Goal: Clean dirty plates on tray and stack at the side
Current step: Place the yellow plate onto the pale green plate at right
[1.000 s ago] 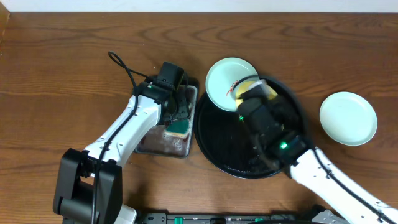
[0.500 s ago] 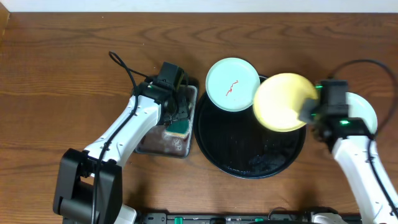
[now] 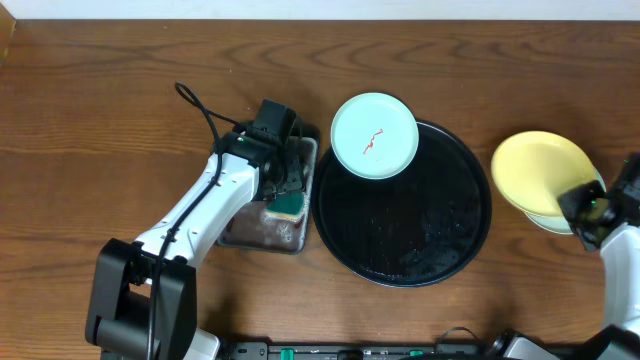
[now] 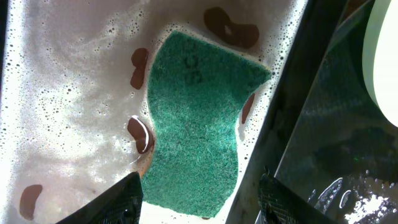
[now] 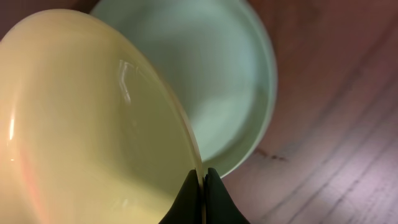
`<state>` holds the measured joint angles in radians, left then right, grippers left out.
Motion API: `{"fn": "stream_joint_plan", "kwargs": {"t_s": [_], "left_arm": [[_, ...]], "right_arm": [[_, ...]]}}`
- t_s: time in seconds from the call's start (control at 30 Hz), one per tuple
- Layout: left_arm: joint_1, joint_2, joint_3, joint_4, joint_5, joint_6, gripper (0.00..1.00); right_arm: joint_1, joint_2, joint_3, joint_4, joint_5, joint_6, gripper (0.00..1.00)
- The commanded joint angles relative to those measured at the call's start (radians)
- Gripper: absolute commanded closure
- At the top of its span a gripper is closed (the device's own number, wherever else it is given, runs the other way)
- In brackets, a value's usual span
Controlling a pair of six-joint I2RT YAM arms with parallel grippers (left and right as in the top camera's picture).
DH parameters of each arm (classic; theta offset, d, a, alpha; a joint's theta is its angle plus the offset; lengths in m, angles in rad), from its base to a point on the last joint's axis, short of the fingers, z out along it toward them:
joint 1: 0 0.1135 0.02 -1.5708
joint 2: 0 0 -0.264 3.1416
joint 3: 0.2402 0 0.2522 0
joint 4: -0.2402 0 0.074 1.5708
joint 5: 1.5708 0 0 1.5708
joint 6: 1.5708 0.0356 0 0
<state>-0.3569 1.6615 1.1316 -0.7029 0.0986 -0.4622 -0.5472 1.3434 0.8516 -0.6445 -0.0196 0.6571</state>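
Right arm is stretched out right of the round black tray [image 3: 400, 235], gripper [image 5: 202, 186] clamped on the rim of the glossy yellow plate [image 3: 538, 168], which tilts over a clean mint plate [image 5: 233, 74] on the wood surface [image 3: 100, 100]. The red-smeared mint plate [image 3: 374, 136] overlaps the tray's upper-left rim. Left of the tray, the left gripper [image 4: 199, 196] is open, straddling the coarse green sponge [image 4: 196, 118].

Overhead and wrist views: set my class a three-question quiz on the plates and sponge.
1. Which gripper is shut on the yellow plate's rim?
2. True or false: the green sponge lies on the black tray.
3. The red-smeared mint plate sits: A) flat in the tray's middle; B) overlapping the tray's rim; C) under the yellow plate.
Key: 1 right gripper; 2 false, in the metal tray; 3 B.
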Motion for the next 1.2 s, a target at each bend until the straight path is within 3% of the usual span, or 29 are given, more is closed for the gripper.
{"fn": "stream_joint_plan", "kwargs": {"t_s": [0.0,0.23,0.53,0.67,0.87,1.03,1.17], "left_arm": [[0.002,0.005,-0.017,-0.004,-0.006,0.021,0.39],[0.002,0.005,-0.017,-0.003,-0.006,0.021,0.39],[0.002,0.005,-0.017,-0.003,-0.006,0.021,0.39],[0.002,0.005,-0.017,-0.003,-0.006,0.021,0.39],[0.002,0.005,-0.017,-0.003,-0.006,0.021,0.39],[0.002,0.005,-0.017,-0.003,-0.006,0.021,0.39],[0.002,0.005,-0.017,-0.003,-0.006,0.021,0.39]], "right_arm": [[-0.045,0.023,0.015,-0.001,-0.037,0.043,0.99],[-0.035,0.012,0.016,0.145,-0.377,-0.273,0.99],[0.154,-0.121,0.018,0.186,-0.31,-0.526,0.99],[0.303,-0.174,0.018,0.195,-0.143,-0.695,0.99],[0.559,-0.185,0.018,0.204,0.296,-0.897,0.99],[0.768,-0.18,0.018,0.262,0.83,-0.905,0.99],[0.91,-0.178,0.018,0.351,1.087,-0.946,0.99]]}}
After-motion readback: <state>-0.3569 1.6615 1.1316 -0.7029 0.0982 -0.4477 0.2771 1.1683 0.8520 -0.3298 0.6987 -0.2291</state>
